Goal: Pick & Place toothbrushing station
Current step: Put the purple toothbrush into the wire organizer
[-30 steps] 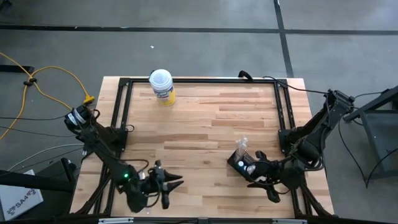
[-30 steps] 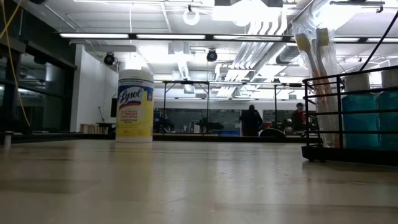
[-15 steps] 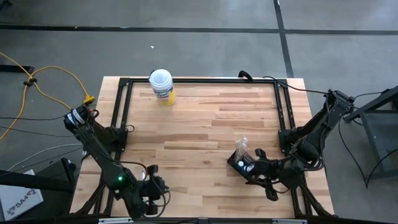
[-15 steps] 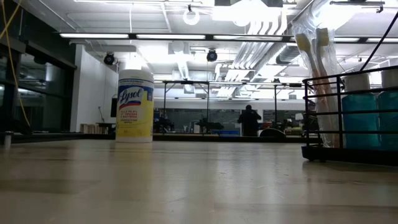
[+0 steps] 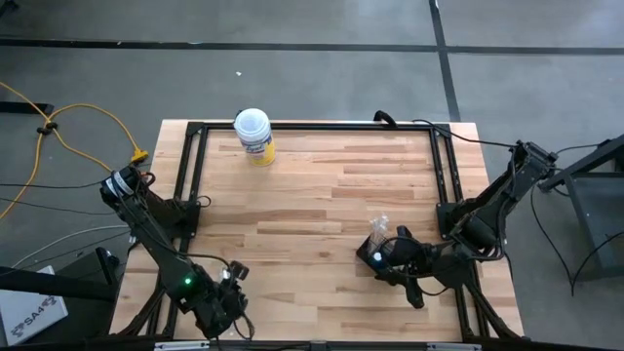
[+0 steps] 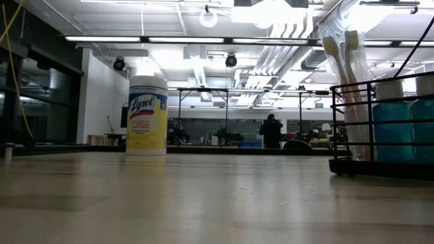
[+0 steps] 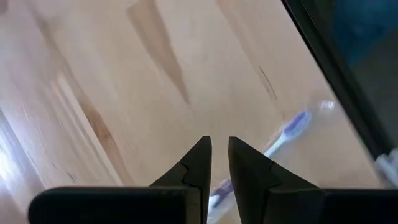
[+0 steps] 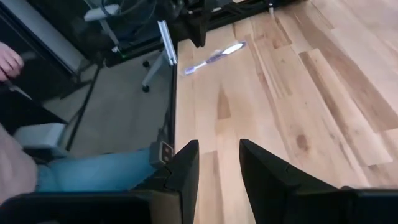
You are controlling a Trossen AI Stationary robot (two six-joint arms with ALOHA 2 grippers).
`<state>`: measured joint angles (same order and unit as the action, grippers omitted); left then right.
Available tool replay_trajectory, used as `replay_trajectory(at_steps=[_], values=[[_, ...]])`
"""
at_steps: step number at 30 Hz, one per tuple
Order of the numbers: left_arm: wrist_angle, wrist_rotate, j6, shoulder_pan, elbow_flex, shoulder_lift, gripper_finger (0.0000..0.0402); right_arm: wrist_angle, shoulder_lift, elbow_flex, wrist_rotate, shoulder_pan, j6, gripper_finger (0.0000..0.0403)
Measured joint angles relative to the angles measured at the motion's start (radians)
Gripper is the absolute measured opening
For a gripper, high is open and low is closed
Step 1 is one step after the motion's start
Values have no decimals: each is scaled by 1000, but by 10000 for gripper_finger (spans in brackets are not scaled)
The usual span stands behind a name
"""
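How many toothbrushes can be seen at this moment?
3. One loose purple-and-white toothbrush lies on the wooden table just ahead of the left hand. Two pale toothbrushes in clear wrap stand in the black toothbrushing station. More may be hidden.

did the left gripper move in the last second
Yes. The left gripper pulled back from over the table's near edge toward its left corner; the canister stayed put.

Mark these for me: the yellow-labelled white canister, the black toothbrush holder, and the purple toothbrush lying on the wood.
Yellow-labelled white canister [image 5: 253,129]: high view, on its white lid.
Black toothbrush holder [image 5: 377,255]: high view, on its top.
Purple-and-white toothbrush [image 8: 214,57]: right wrist view, mid-handle.
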<state>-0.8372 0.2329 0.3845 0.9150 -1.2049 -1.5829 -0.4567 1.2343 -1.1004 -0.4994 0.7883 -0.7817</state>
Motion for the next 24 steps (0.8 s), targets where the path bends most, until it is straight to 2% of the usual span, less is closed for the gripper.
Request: replay_trajectory(at_steps=[2,10,18,24], values=[[0,7,-87,7,0,0,47,11,0,0,0,0,-21,107],[-7,59,-210,68,0,0,47,21,0,0,-8,2,-106,107],[-79,57,-214,136,1,-3,47,31,0,0,-98,2,-168,107],[-116,45,-125,160,30,-3,47,106,4,0,-127,2,-165,107]])
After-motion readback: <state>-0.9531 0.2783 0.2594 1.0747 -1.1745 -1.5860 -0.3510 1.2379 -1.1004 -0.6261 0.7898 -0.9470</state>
